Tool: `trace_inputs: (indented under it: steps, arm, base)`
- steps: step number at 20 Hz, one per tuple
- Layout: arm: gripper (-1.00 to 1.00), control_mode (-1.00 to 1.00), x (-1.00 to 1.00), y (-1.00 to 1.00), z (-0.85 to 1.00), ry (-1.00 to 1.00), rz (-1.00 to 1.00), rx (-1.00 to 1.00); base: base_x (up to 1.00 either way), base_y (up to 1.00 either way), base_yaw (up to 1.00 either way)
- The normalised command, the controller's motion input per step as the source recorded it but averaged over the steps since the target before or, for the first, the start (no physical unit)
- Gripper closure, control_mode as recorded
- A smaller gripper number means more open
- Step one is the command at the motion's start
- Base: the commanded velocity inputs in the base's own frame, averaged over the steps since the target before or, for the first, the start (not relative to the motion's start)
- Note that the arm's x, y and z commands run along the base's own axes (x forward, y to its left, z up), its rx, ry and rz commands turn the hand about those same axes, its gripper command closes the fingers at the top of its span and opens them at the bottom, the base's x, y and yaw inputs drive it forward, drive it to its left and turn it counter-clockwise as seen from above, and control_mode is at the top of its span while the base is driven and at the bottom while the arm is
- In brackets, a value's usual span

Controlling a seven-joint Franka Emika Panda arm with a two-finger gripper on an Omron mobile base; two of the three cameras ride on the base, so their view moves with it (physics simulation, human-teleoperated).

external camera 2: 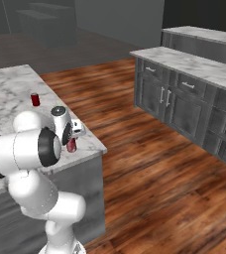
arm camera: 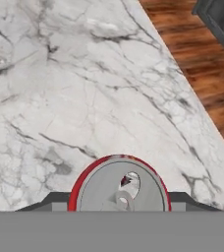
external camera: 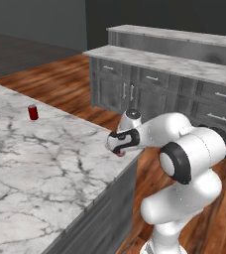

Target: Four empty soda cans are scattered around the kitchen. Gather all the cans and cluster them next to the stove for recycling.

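Our gripper (arm camera: 119,209) sits partly closed around a can (arm camera: 119,189) by the island's (external camera: 45,163) corner, fingers (arm camera: 52,201) flanking its rim; it seems gripped, though contact is hard to confirm. We should lift straight up, keeping it upright. Another can (external camera: 33,112) stands further along the marble.

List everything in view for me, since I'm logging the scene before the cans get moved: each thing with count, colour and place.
Soda cans: two, red with silver tops; one far back on the island, one near the island's corner between the fingers.
Island counter: one, white-grey marble, left.
Cabinet run: one, grey with marble top, across the floor.
Floor: wood, brown.
End effector: one, closed on the near can.
Arm: one, white with dark joints.
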Motion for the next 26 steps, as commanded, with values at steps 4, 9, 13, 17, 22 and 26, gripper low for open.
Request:
trace_inputs:
  steps: [4, 9, 13, 17, 22, 26]
  arm:
    - [1.0, -1.0, -0.33, 0.0, 0.32, -0.07, 0.0, 0.02]
    - [1.0, -1.0, -0.28, 0.0, 0.34, 0.0, -0.06, 0.01]
    - [1.0, -1.0, -0.27, 0.0, 0.31, 0.06, -0.08, 0.07]
    - [1.0, -1.0, -0.31, -0.02, 0.28, 0.07, -0.07, 0.09]
    - [1.0, -1.0, -0.35, -0.05, 0.27, 0.02, -0.03, 0.1]
    - [1.0, -1.0, -0.32, 0.0, 0.26, 0.01, -0.02, 0.05]
  base:
    - [0.0, 0.0, 0.0]
    - [0.0, 0.0, 0.0]
    - [0.0, 0.0, 0.0]
    - [0.0, 0.0, 0.0]
    - [0.0, 0.0, 0.0]
    - [0.0, 0.0, 0.0]
